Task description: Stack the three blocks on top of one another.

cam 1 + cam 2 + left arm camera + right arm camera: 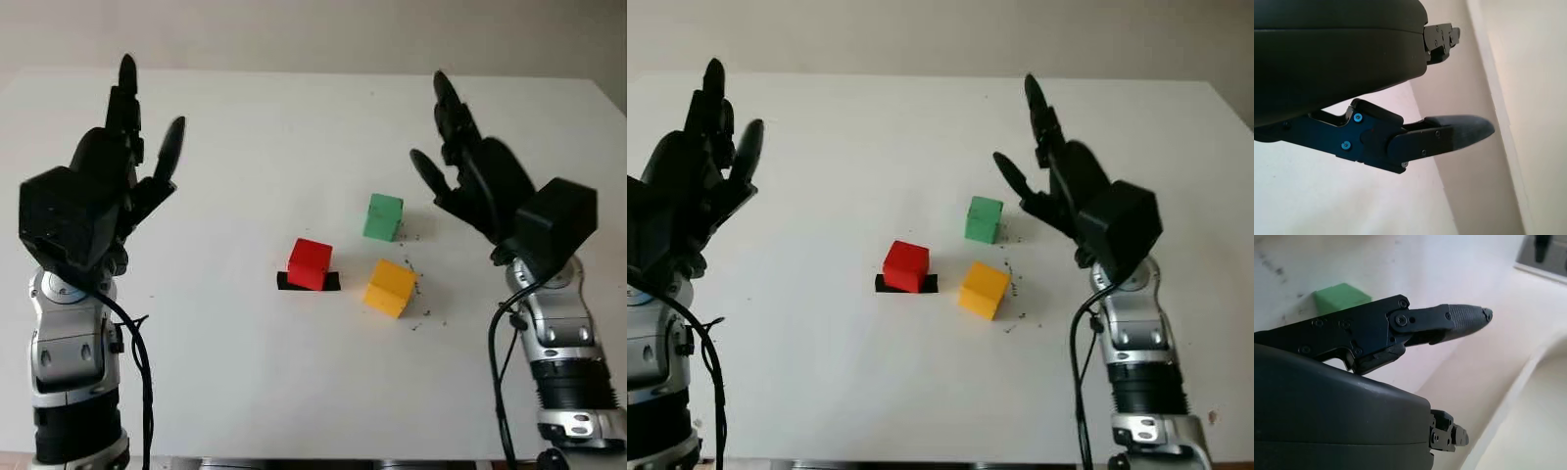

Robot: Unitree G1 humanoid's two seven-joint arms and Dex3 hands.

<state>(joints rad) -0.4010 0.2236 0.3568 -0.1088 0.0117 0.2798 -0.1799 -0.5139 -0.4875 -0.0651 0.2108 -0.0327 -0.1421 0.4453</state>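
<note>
- Blocks, three small solid cubes, all sit singly on the broad white tabletop (245, 392), so no stacking has begun; I judge the first pick is still to come.
- Left hand (93, 196), black and three-fingered, is raised well to the left of the red cube, open and holding nothing.
- Right hand (480, 181), of the same make, is raised to the right of the red cube and near the green one, open and holding nothing.
- Yellow cube (391, 287) lies just right of the red cube, turned askew.
- Green cube (383, 216) lies beyond and right of the red cube, apart from the yellow one.
- Red cube (310, 263) rests on a flat black strip (331, 283), which probably marks the stacking base.
- Next move likely calls for the right hand to lower over the green or yellow cube and close on it.
- No containers are present.
</note>
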